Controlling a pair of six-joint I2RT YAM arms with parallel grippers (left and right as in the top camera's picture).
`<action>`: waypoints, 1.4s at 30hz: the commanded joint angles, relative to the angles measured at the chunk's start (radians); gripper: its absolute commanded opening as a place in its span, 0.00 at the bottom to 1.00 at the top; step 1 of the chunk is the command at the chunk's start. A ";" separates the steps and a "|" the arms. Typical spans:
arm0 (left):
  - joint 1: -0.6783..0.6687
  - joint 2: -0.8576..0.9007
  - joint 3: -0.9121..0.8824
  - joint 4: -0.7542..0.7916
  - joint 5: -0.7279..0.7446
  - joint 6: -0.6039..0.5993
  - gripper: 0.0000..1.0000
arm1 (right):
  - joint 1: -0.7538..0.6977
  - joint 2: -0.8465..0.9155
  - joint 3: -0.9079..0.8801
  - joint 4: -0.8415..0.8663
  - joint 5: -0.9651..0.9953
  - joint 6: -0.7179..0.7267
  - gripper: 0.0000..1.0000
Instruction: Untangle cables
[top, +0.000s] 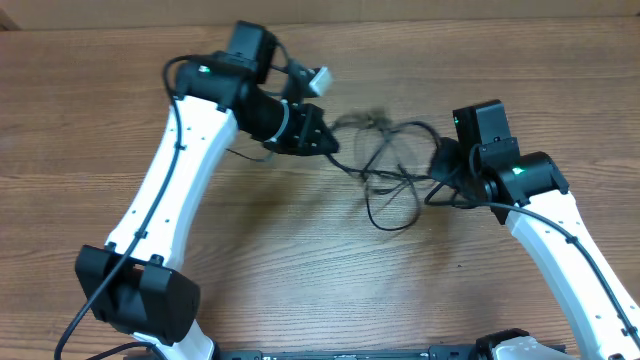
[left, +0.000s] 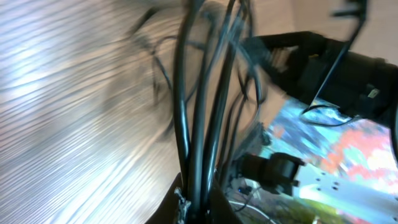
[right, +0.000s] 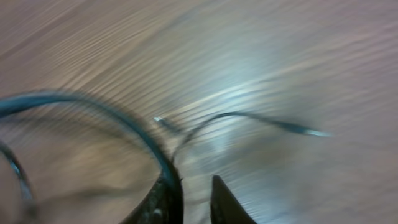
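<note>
**Left tool clamped on the cable tangle, right tool at its far edge**

The thin black flexible cables (top: 385, 160) hang in a loose knot of loops above the brown wood-grain table (top: 300, 260), between the two white-and-black arms. One loop hangs out of the knot toward the near side of the table.

The left tool (top: 325, 140) sits at the left edge of the tangle. In the left wrist view its fingers (left: 196, 202) are clenched on several strands of cable (left: 199, 112), which run upward from the grip as a tight bundle and then spread apart.

The right tool (top: 442, 165) is at the right edge of the tangle, touching or just beside the outermost loops. In the right wrist view the picture is blurred. A narrow gap shows between the two dark fingers of the right tool (right: 193, 196), and one cable (right: 62, 95) arcs above the table and down to the inner edge of one finger. Whether that tool is already gripping the strand cannot be told. A second thin strand with a small plug end (right: 311, 132) hangs above the table beyond the fingers.
</note>
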 joint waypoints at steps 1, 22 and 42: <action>0.057 -0.042 0.016 -0.039 -0.129 0.045 0.04 | -0.039 0.011 -0.016 -0.024 0.337 0.125 0.15; 0.163 -0.073 0.161 -0.101 -0.642 -0.117 0.04 | -0.174 0.011 -0.016 -0.155 0.570 0.217 0.19; 0.191 -0.143 0.259 -0.068 -0.571 -0.285 0.04 | -0.398 0.011 -0.016 0.004 0.049 -0.010 0.10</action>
